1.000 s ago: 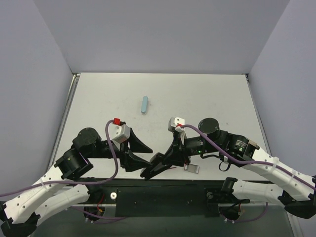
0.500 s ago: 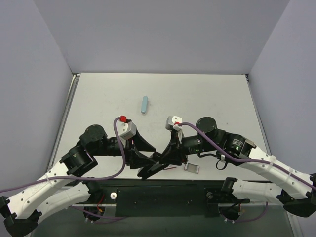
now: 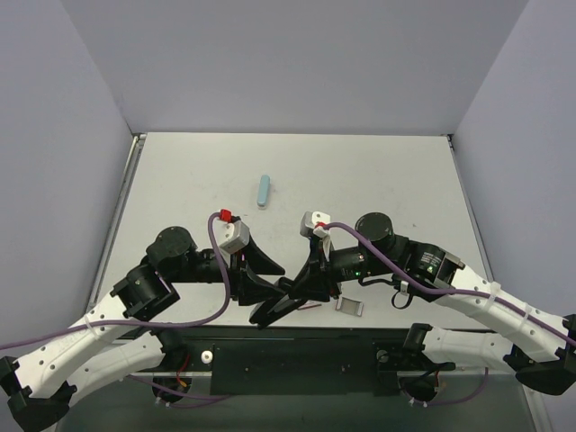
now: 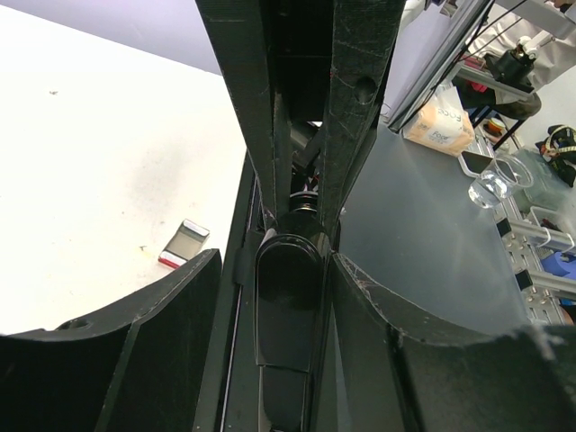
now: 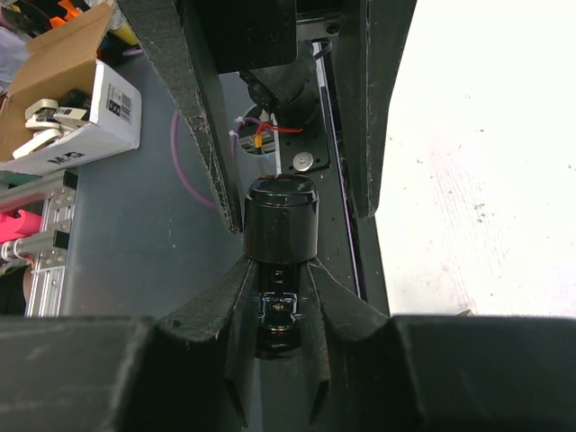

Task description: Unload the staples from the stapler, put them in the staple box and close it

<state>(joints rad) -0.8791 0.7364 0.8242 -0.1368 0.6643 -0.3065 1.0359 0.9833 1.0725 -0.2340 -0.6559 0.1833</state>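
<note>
The black stapler [image 3: 284,302] hangs high above the table's front edge, between both arms. My right gripper [image 3: 306,286] is shut on one end of it; in the right wrist view its fingers [image 5: 241,297] press both sides of the stapler [image 5: 281,225]. My left gripper [image 3: 259,292] is open and straddles the other end. In the left wrist view the stapler's glossy top [image 4: 288,297] lies between the spread fingers [image 4: 180,306] with a narrow gap. A small silvery strip of staples [image 3: 350,306] with a red edge lies on the table beside the right gripper, also seen in the left wrist view [image 4: 184,244].
A light blue oblong object [image 3: 263,190] lies mid-table, beyond both grippers. The table's front edge and black mounting rail [image 3: 297,355] run right under the stapler. Grey walls close off the left, right and far sides.
The left arm has moved right and closed in on the stapler's end; its jaws have narrowed a little. The right gripper kept its hold and shifted slightly left.
</note>
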